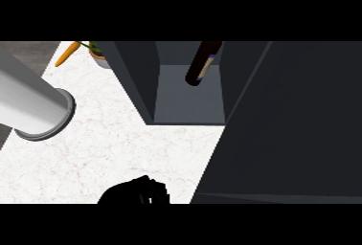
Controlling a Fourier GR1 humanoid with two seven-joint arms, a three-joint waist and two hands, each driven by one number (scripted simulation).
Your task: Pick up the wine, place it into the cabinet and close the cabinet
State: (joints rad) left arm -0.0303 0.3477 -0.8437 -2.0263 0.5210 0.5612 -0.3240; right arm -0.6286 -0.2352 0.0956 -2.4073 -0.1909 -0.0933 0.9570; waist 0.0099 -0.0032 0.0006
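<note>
1. Worktop: white, marbled with faint veins. It is seen across the left and middle of the frame, from the upper left down to the lower edge.
2. Cabinet: dark grey, placed on the worktop in the upper middle of the frame. Its inside is shown as a lighter grey floor between two dark side walls.
3. Door: a broad dark panel by which the right part of the frame is filled, from the top down to the lower edge. It is swung open, with the cabinet's inside left exposed beside it.
4. Wine: a dark bottle with a pale label on its side. It is found inside the cabinet, at the top middle of the frame, leaning against the right wall. Its upper end is cut off by the frame's top.
5. Cylinder: a large light grey body with a rimmed end, seen at the left of the frame above the worktop. What it belongs to cannot be told.
6. Carrot: orange, lying at the upper left of the frame, just beside a small pot with green leaves.
7. Hand: black, seen at the lower edge, left of middle. Which of the two it is cannot be told. Whether its fingers are open or closed cannot be told. Nothing is seen held in it, and it is well apart from the wine.
</note>
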